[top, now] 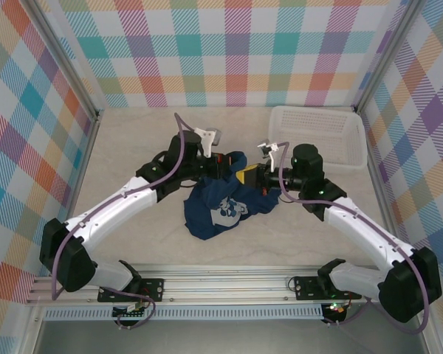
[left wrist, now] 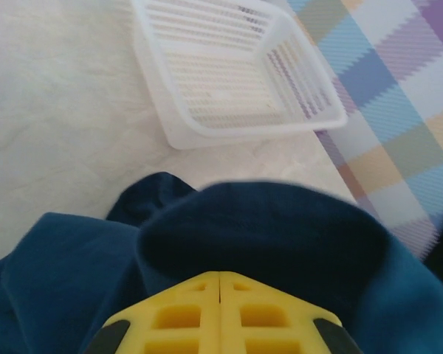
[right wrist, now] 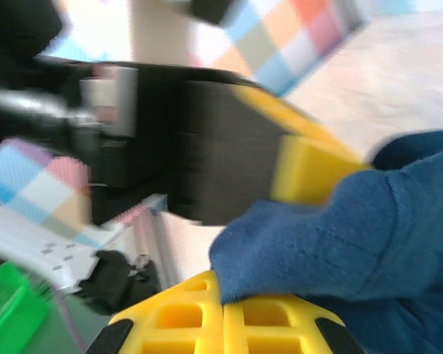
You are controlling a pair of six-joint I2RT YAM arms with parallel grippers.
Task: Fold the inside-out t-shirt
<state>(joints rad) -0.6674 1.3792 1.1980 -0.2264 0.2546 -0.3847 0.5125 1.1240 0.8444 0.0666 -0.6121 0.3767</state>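
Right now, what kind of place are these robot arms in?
Probably a robot test booth, not a home: bright checked walls on a metal frame, two arms bolted to a rail at the table's edge, and a t-shirt to work on.

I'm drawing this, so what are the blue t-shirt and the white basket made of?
The t-shirt looks like soft matte knit cloth: it bunches into folds. The basket is probably hard white plastic, slightly glossy, with moulded slotted walls.
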